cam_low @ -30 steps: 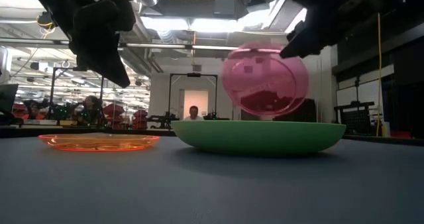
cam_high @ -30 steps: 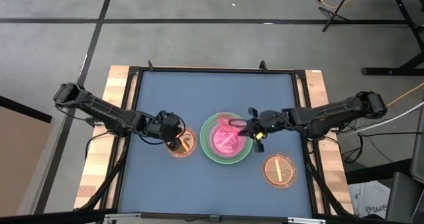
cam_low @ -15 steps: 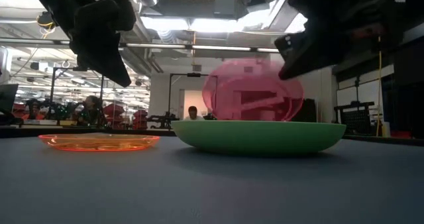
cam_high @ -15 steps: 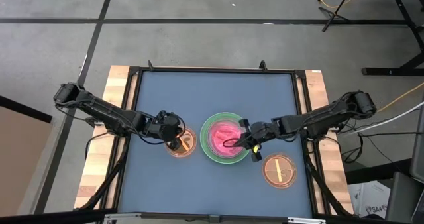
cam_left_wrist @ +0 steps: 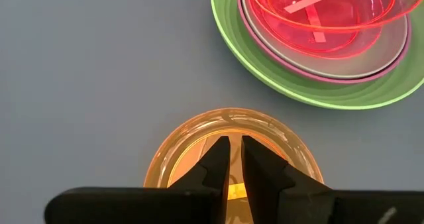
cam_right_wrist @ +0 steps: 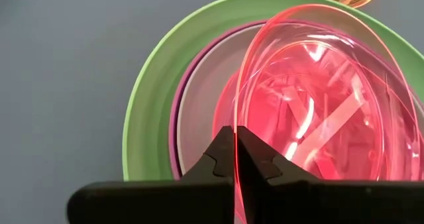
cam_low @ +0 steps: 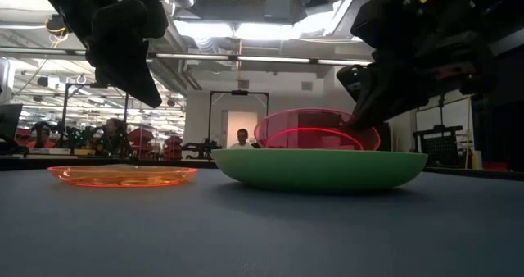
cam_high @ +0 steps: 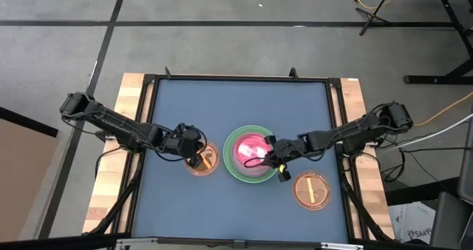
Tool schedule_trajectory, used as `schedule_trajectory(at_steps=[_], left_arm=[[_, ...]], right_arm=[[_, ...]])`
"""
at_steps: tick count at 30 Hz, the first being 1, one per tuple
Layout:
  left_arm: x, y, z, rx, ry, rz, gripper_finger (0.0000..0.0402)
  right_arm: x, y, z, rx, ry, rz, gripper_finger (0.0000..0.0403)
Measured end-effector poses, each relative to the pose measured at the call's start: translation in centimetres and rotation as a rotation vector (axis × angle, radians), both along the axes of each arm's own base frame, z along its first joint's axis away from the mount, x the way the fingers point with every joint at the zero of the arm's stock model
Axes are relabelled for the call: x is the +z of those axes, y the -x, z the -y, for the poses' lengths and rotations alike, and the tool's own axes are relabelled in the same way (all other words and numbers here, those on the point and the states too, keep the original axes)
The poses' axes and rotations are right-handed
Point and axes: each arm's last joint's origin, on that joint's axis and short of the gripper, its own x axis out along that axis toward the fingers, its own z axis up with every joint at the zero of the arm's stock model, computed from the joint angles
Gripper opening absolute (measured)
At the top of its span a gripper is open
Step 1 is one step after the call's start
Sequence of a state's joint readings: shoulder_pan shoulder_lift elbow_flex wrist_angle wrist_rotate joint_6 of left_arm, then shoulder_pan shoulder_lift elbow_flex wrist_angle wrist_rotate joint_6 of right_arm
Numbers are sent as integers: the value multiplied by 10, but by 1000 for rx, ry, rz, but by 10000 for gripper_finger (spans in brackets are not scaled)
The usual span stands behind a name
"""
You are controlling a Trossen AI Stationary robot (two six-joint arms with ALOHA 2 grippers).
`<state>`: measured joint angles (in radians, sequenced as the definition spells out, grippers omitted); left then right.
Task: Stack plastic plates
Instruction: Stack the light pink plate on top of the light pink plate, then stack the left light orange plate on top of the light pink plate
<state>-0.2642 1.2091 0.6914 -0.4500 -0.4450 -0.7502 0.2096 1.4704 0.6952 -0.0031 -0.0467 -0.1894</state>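
Pink translucent plate (cam_right_wrist: 311, 111) sits pinched by its rim in the right gripper (cam_high: 275, 152), tilted over the green plate (cam_high: 230, 163)'s stack, while the left gripper (cam_high: 194, 153), fingers nearly together and holding nothing, hovers above 1 orange plate (cam_left_wrist: 228, 148).

I see my right claw (cam_high: 270, 152) over the green plate (cam_high: 230, 163), pink plate (cam_high: 247, 150) inside; my left claw (cam_high: 194, 155) sits over one orange plate (cam_high: 209, 166), another orange plate (cam_high: 312, 190) apart.

Left wrist view: green plate (cam_left_wrist: 265, 78) was cut off by the frame edge; orange plate (cam_left_wrist: 192, 138) lay partly hidden behind the left gripper (cam_left_wrist: 230, 159).
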Motion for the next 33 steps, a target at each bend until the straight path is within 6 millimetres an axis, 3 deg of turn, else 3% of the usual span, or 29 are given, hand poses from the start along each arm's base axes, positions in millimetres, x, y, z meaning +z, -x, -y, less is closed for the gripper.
schedule_trajectory(at_steps=[9,22,33], left_arm=[[0,0,0,0,0,0,32],[0,0,0,0,0,-1,32],[0,0,0,1,1,-1,32]], right_arm=[[0,0,0,12,-12,-2,4],[0,0,0,11,-12,-2,78],[0,0,0,10,-11,-2,85]])
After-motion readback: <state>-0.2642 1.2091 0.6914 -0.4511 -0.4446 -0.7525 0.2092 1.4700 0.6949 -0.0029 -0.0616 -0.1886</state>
